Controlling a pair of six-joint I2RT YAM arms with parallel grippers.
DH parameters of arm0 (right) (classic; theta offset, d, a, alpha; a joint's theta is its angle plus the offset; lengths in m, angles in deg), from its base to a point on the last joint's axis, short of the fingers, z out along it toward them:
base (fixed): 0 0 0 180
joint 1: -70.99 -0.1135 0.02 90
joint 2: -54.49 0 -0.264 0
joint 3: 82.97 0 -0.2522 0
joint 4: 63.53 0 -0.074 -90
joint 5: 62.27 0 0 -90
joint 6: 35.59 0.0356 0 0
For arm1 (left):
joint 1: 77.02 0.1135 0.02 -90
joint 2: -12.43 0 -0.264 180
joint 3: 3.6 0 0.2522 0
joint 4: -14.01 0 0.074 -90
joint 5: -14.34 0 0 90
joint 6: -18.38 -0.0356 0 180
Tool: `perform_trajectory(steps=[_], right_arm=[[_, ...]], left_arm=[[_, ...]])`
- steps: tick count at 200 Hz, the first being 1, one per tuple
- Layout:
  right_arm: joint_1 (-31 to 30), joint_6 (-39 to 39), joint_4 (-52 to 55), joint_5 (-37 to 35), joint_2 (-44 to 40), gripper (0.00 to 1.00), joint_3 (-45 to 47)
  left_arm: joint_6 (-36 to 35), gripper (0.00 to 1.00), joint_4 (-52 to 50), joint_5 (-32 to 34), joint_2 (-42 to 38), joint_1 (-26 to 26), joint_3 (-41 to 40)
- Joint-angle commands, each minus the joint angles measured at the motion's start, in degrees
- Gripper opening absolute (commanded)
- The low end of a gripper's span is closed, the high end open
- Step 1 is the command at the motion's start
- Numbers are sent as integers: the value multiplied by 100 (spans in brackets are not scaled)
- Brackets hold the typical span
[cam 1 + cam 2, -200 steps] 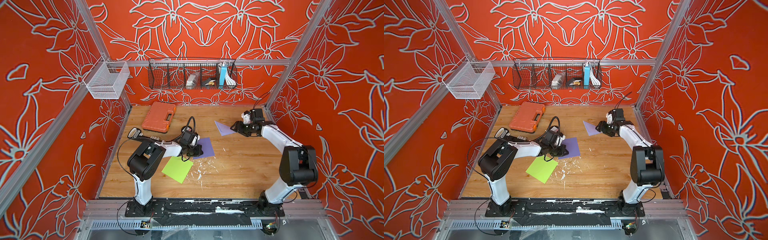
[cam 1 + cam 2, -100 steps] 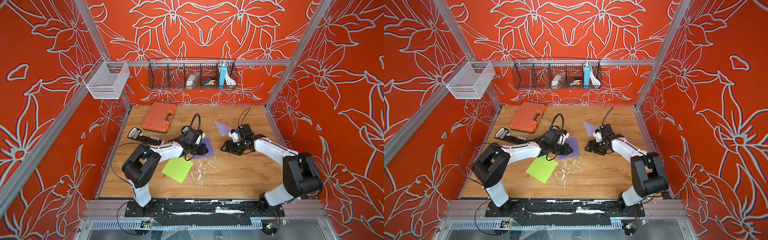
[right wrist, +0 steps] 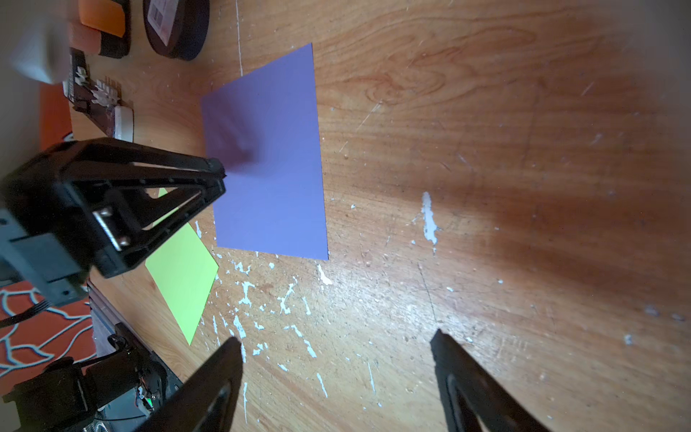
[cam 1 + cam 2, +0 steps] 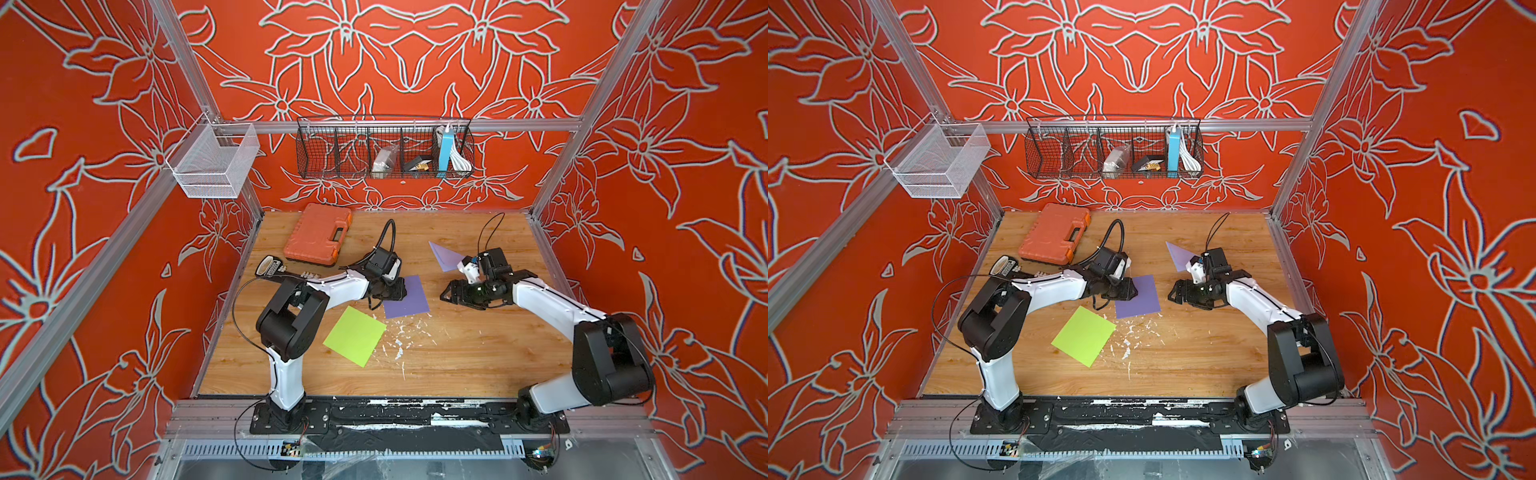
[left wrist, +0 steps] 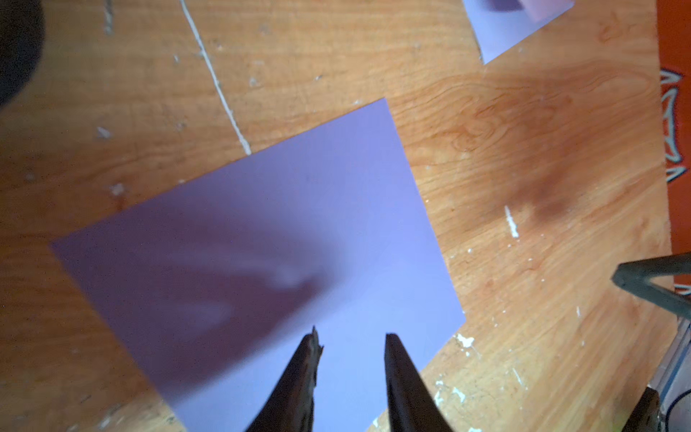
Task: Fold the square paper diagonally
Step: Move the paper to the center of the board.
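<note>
A purple square paper [image 4: 407, 299] [image 4: 1140, 299] lies flat on the wooden table in both top views. My left gripper [image 4: 397, 289] [image 5: 351, 334] hovers low over the paper's left part, open, with only the sheet showing behind its jaws. My right gripper [image 4: 448, 293] [image 3: 334, 336] stands wide open over bare wood just right of the paper [image 3: 273, 168], holding nothing. A purple paper folded into a triangle [image 4: 444, 257] [image 5: 512, 26] lies behind the right gripper. A green square paper [image 4: 355, 336] [image 3: 183, 273] lies in front of the left arm.
An orange tool case [image 4: 318, 235] sits at the back left, with a black handheld device [image 4: 270, 266] beside it. A black wire rack [image 4: 384, 149] and a white mesh basket [image 4: 216, 160] hang on the walls. White flecks [image 4: 401, 332] dot the wood.
My left gripper went from shut to open and shifted slightly back on the purple square. My right arm swung from the folded triangle toward the centre, and its jaws widened.
</note>
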Motion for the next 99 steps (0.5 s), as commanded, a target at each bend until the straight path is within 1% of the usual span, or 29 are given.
perform_trajectory(steps=[1, 40, 55, 70, 99], right_arm=[[-18, -88, 108, 109, 83, 83, 34], [-21, 169, -136, 98, 100, 79, 173], [-20, 260, -240, 124, 122, 75, 232], [-23, 335, -303, 94, 181, 73, 283], [-12, 365, -374, 59, 414, 72, 332]], left_arm=[[-49, 32, -10, -189, 221, -4, 53], [129, 30, 177, -401, 437, -94, -205], [304, 29, 305, -514, 474, -164, -341], [486, 28, 531, -706, 480, -280, -474], [775, 27, 914, -817, 382, -534, -615]])
